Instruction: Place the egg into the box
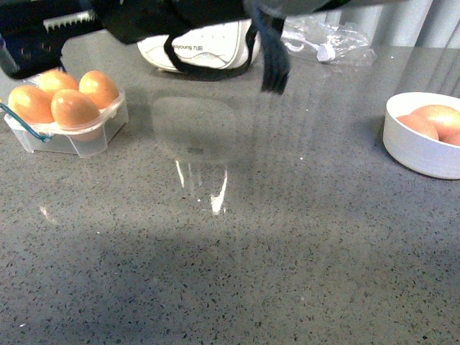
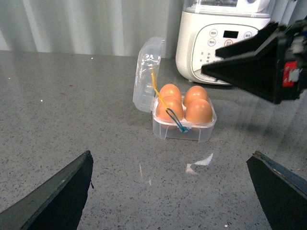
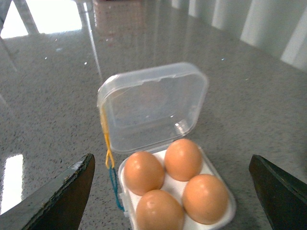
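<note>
The box [image 1: 68, 136] stands at the table's left with its clear lid [image 3: 153, 105] hinged open. Several orange-brown eggs fill its white tray [image 3: 128, 189]; each looks like the others, one being an egg [image 3: 205, 199] in the near cell. A blue-yellow cord [image 2: 168, 108] hangs at one edge. My right gripper [image 3: 170, 158] is open above the box, fingers wide either side, holding nothing. In the left wrist view the box [image 2: 184, 132] sits ahead of my open, empty left gripper [image 2: 170, 158]. A dark finger [image 1: 273, 61] hangs at the front view's top.
A round white bowl [image 1: 424, 154] with more eggs [image 1: 440, 118] sits at the right edge. A white appliance [image 2: 220, 43] stands behind the box, and a crumpled clear bag [image 1: 330, 39] lies at the back. The grey speckled table [image 1: 237, 251] is glossy.
</note>
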Robot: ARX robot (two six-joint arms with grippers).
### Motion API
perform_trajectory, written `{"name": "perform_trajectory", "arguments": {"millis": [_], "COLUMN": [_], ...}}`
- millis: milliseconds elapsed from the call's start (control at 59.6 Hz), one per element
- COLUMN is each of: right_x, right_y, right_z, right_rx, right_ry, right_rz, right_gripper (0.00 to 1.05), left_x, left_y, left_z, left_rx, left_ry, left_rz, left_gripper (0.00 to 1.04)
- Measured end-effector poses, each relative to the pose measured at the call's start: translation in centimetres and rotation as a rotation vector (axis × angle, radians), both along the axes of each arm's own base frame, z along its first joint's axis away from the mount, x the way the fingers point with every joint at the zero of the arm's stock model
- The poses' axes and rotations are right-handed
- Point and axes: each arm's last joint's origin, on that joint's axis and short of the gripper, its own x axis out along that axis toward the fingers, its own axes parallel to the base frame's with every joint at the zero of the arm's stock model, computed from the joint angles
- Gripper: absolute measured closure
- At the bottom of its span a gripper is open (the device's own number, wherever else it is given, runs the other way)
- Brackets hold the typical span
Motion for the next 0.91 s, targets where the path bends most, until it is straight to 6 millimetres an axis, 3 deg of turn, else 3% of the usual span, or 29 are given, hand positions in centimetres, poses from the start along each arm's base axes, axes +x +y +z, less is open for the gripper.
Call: {"name": "perform_trajectory", "arguments": {"millis": [184, 386, 587, 788, 906], "right_x": [0.4, 0.1, -3.1, -5.6, -6.8], "right_y": [-3.9, -11.1, -19.0, -23.7, -25.9], "right_z": [2.2, 3.1, 5.1, 5.1, 6.3], "right_rx": [0.012, -0.013, -0.034, -0.052, -0.037], "right_ry": [-0.036, -0.086, -0.256, -0.284, -0.323], "right_rz": [-0.164, -0.431, -0.621, -0.741, -0.816], "right_gripper": [0.07, 0.07, 0.07, 0.07, 0.07], "left_x": [0.0, 0.0, 0.0, 0.0, 0.0], "left_y": [0.0, 0.0, 0.0, 0.0, 0.0], "left_z": [0.0, 0.0, 0.0, 0.0, 0.0], "left_rx": [0.0, 0.0, 0.0, 0.0, 0.0], "left_ry": [0.0, 0.0, 0.0, 0.0, 0.0], "left_rz": [0.0, 0.0, 0.0, 0.0, 0.0], "left_gripper": [0.07, 0.07, 0.07, 0.07, 0.07]}}
